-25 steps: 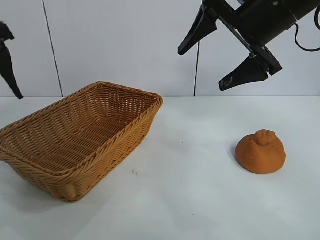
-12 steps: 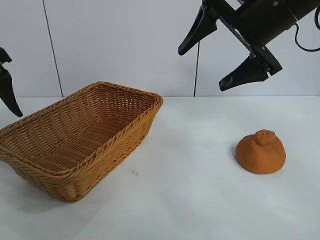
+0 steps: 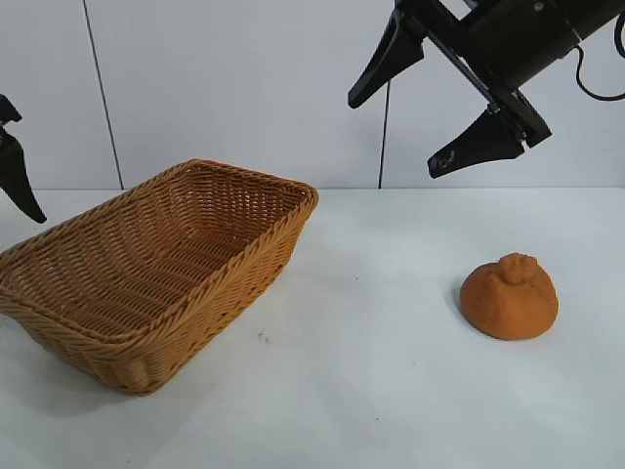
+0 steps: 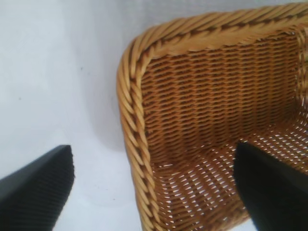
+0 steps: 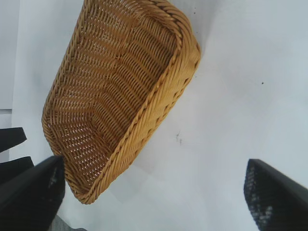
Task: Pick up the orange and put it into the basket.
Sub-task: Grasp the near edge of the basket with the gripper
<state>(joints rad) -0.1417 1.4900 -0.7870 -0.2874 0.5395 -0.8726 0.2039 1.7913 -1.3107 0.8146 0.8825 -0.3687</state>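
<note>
The dull orange, bumpy orange (image 3: 510,297) sits on the white table at the right. The tan wicker basket (image 3: 225,283) stands at the left, empty; it also shows in the left wrist view (image 4: 137,125) and the right wrist view (image 5: 159,96). My right gripper (image 3: 400,132) hangs high above the table, up and left of the orange, wide open and empty. My left gripper (image 3: 15,166) is at the far left edge beside the basket's end; in the left wrist view (image 4: 154,192) it is open and straddles the basket's rim from above. The orange is out of both wrist views.
The white table (image 3: 381,391) runs to a pale wall at the back. A small dark speck (image 3: 262,337) lies on the table in front of the basket. Bare table lies between the basket and the orange.
My left gripper has dropped a little at the far left edge. The right gripper, the orange and the basket have not moved.
</note>
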